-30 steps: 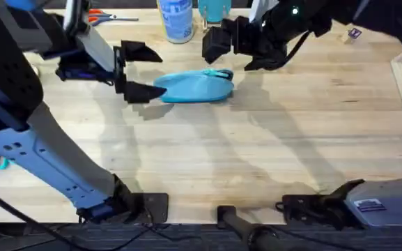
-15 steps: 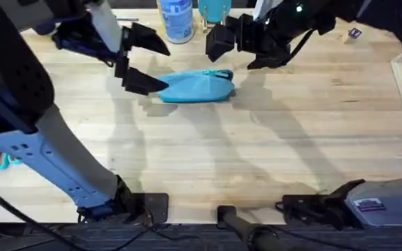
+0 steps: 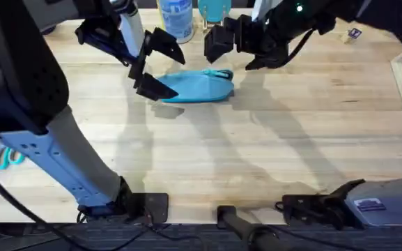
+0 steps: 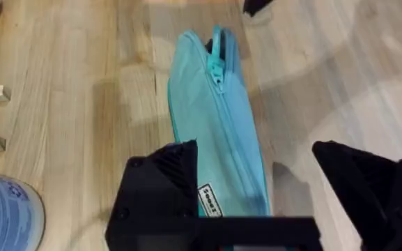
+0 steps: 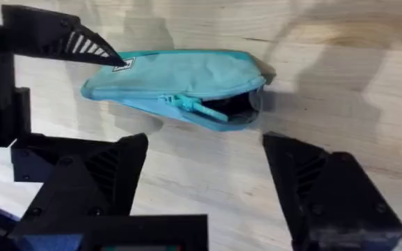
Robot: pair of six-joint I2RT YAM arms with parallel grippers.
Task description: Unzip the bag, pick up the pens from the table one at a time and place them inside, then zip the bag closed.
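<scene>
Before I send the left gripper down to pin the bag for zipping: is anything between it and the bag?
Nothing visible. The left gripper hangs open over one end of the bag. The right gripper is open near the opposite, gaping end, apart from the left one's path.

bag point(image 3: 197, 86): on the table point(image 3: 256, 153), far half, a little left of centre, lying left to right
left gripper point(image 3: 160, 66): at the bag's 9 o'clock end, fingers either side of it
right gripper point(image 3: 218, 43): just beyond the bag's 1 o'clock end
container point(image 3: 175, 19): at the bag's 11 o'clock, by the far edge
</scene>
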